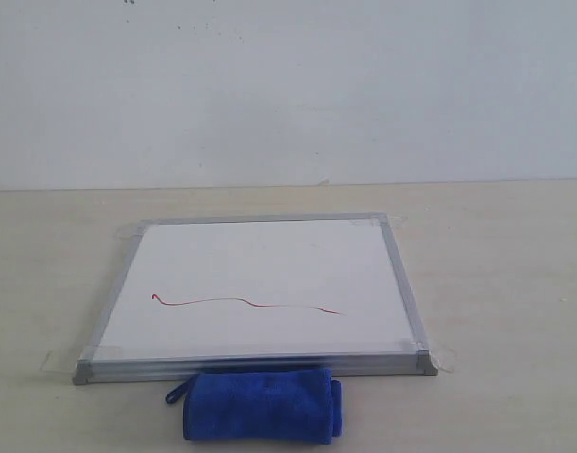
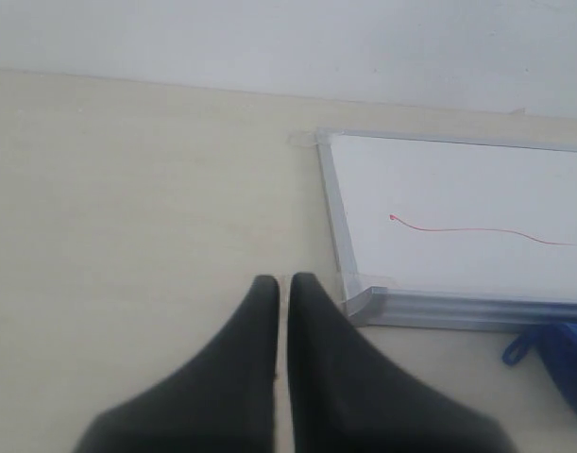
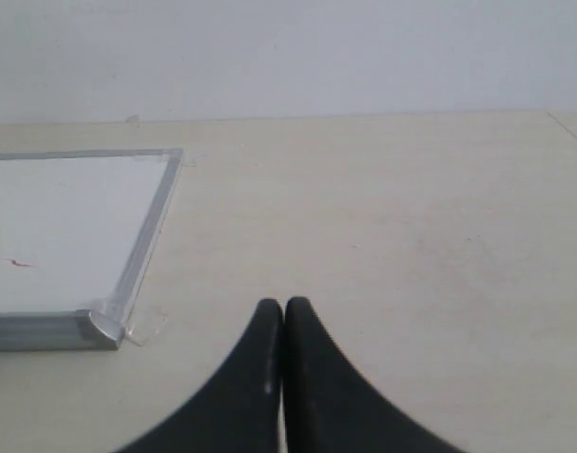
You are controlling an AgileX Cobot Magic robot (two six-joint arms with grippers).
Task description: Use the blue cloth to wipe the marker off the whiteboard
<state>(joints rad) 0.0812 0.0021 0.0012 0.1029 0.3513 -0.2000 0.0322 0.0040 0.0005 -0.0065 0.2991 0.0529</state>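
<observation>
The whiteboard (image 1: 255, 283) lies flat on the table, silver frame and taped corners. A thin wavy red marker line (image 1: 246, 303) crosses its lower middle, hooked at its left end. The rolled blue cloth (image 1: 260, 404) rests on the table just in front of the board's near edge. Neither gripper shows in the exterior view. My left gripper (image 2: 282, 280) is shut and holds nothing, off the board's near left corner (image 2: 364, 304); the marker (image 2: 467, 230) and a bit of the cloth (image 2: 567, 354) show there. My right gripper (image 3: 284, 305) is shut and holds nothing, off the near right corner (image 3: 104, 326).
A pale beige table (image 1: 496, 283) carries everything, with a plain white wall (image 1: 288, 85) behind it. Clear tape tabs (image 1: 444, 360) stick out from the board's corners onto the table.
</observation>
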